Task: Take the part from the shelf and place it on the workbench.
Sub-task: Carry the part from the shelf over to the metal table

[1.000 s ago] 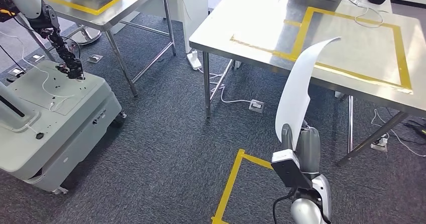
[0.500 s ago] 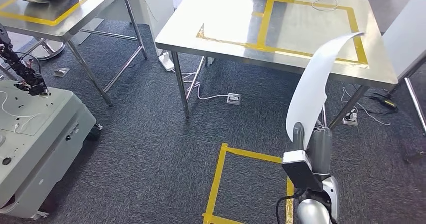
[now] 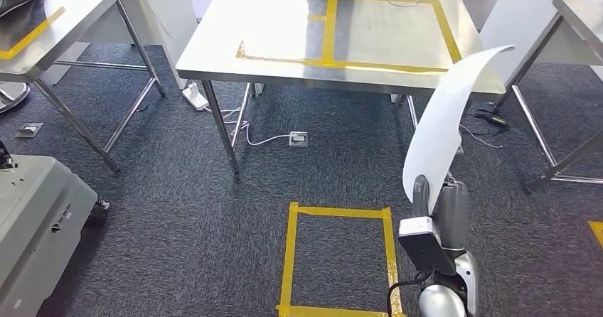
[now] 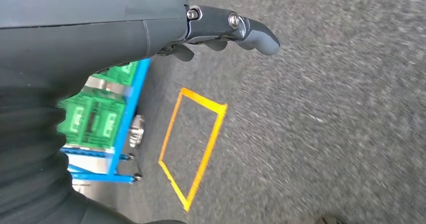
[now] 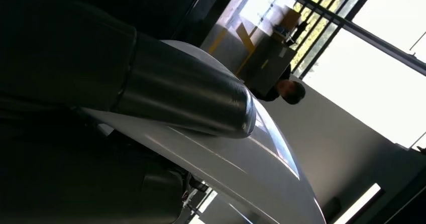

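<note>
Carrying step. Right hand gripping the white part, held upright just short of the desk. Left hand empty, fingers loosely spread, over the floor. Next: step closer to the desk, lay part inside its yellow tape square.

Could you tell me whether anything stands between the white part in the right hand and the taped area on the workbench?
Nothing visible does: the white part rises from the right hand, and the workbench ahead has its yellow-taped area bare.
</note>
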